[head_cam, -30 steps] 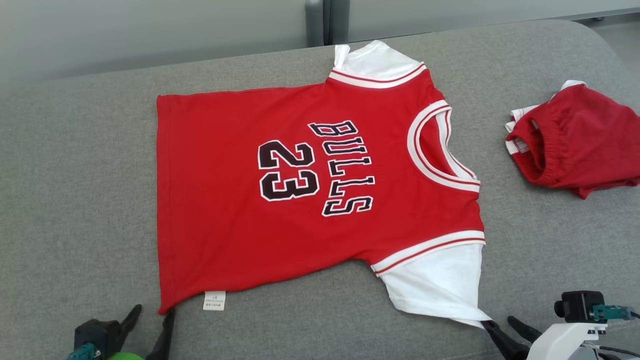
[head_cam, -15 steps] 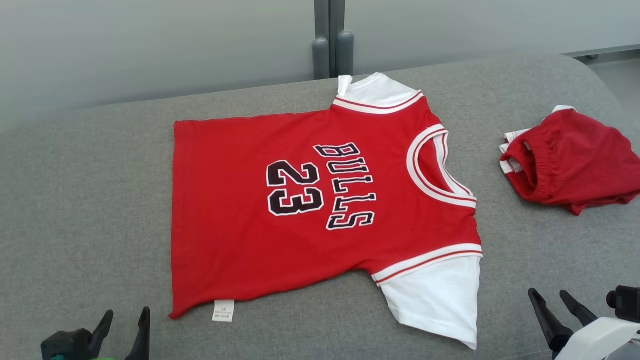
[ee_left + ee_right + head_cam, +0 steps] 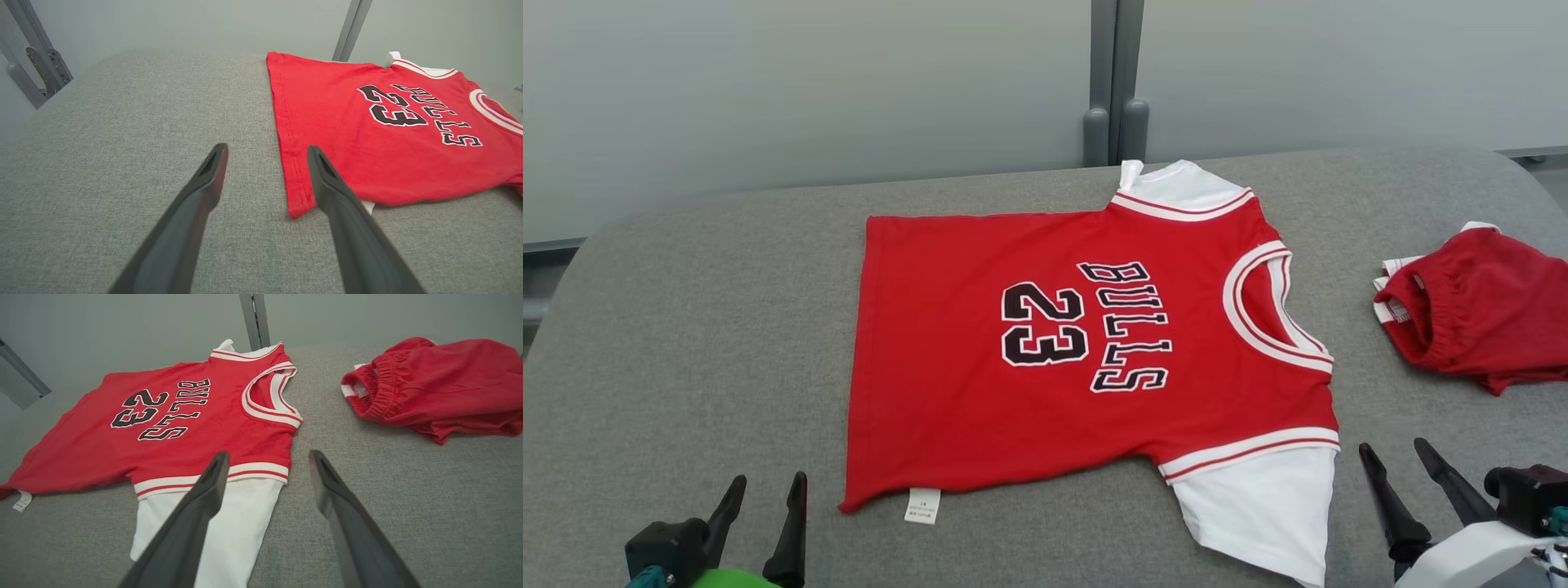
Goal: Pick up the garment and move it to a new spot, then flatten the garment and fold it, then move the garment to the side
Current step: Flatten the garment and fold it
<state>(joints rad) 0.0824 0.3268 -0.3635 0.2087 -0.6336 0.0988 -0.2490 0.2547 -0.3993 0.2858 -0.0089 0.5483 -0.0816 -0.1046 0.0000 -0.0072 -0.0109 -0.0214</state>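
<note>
The jersey (image 3: 1054,343) lies flat at the middle of the surface (image 3: 686,327). Left gripper (image 3: 768,482) and right gripper (image 3: 1392,447) hover at its near edge, jaws apart, empty. Best to pinch hem corner (image 3: 851,501) and white sleeve (image 3: 1258,506), lifting evenly to fold.

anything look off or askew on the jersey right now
Mostly flat, but the jersey has its care label poking out beneath the near hem corner, and the far white sleeve tip is curled up.

Two tapered black fingers (image 3: 790,523) are carried by each: the left end effector (image 3: 770,478) on green casing (image 3: 731,578), the right end effector (image 3: 1392,446) on white casing (image 3: 1462,555).
</note>
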